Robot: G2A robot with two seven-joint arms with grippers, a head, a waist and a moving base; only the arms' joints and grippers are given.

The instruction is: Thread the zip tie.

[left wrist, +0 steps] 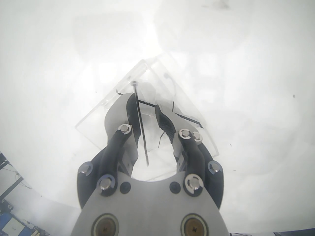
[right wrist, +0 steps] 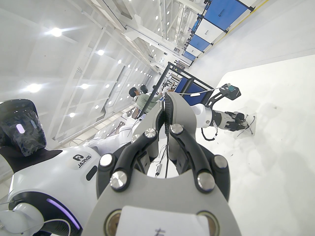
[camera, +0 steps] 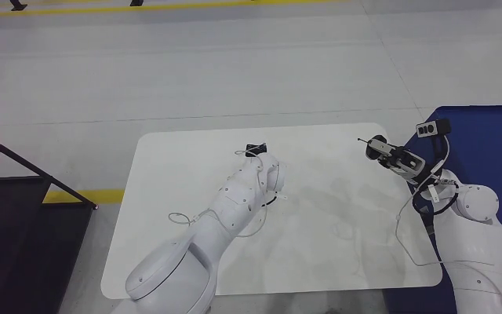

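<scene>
Right gripper, fingers clamped on a thin black plastic zip tie, hangs well apart from left gripper, its fingers parted around a second black tie at a clear plastic plate; that ungripped tie may shift, spoiling alignment.

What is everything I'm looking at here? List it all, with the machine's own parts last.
White table top: one, white, beneath both arms.
Clear plastic plate: one, see-through, on the table under the left hand.
Thin black plastic zip ties: at least two, black, at the plate; one runs along a finger of the left hand, and another is near the plate's edge.
Raised black zip tie: one, black, pinched in the right hand.
Left hand: one, grey and black, open.
Right hand: one, grey and black, shut.
</scene>
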